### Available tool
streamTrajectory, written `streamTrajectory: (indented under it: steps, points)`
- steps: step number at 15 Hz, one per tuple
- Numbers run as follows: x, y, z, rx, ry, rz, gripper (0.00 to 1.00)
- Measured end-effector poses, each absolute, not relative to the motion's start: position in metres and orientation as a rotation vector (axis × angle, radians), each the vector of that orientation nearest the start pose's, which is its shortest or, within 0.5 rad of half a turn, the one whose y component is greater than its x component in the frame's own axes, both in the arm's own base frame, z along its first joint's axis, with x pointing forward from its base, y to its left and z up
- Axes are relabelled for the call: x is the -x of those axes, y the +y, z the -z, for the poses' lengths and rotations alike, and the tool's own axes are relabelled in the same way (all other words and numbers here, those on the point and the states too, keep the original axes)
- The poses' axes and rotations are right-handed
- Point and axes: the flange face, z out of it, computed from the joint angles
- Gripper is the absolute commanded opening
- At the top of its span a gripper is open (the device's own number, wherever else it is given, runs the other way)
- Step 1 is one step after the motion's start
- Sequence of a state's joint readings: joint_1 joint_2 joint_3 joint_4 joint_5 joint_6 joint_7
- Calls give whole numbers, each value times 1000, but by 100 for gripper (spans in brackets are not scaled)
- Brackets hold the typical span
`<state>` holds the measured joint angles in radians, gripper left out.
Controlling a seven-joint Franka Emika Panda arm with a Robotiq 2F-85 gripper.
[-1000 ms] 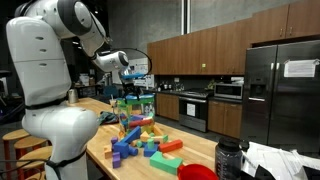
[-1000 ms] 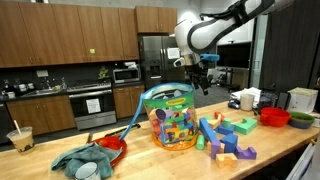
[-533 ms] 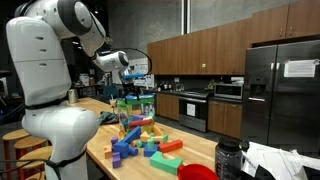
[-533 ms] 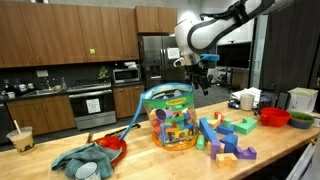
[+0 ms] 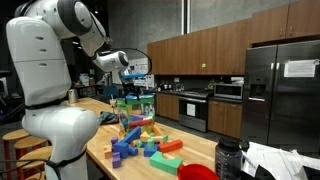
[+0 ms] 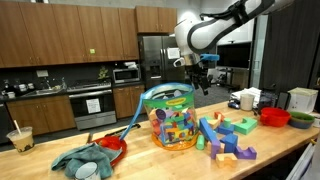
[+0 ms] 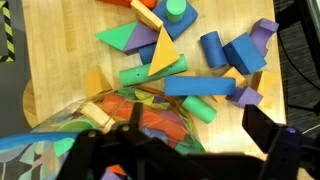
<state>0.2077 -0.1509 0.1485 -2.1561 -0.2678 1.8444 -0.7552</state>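
Gripper (image 6: pixel 197 78): jaws spread wide, nothing held.
Position: hung beside the block bucket (image 6: pixel 170 118).
Change: none seen since earlier frames.

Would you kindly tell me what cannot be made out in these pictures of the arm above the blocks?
Bag of blocks: its contents are too small and overlapped to count in both exterior views. In the wrist view the dark gripper covers its lower part.
Red bowl: cut off by the bottom edge in an exterior view.
Teal cloth: the grey thing lying in it is too small to identify and is cut by the bottom edge.
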Motion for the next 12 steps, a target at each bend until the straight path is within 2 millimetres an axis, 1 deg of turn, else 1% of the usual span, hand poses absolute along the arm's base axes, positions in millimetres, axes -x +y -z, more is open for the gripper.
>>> streamTrajectory:
  steps: [7, 9, 10, 12]
  points:
    - [-464, 154, -451, 2763, -1905, -370, 100]
    - [-465, 157, -451, 2745, -1937, -356, 100]
    - [-468, 159, -452, 2735, -1964, -311, 100]
    - [-475, 163, -458, 2733, -2009, -160, 100]
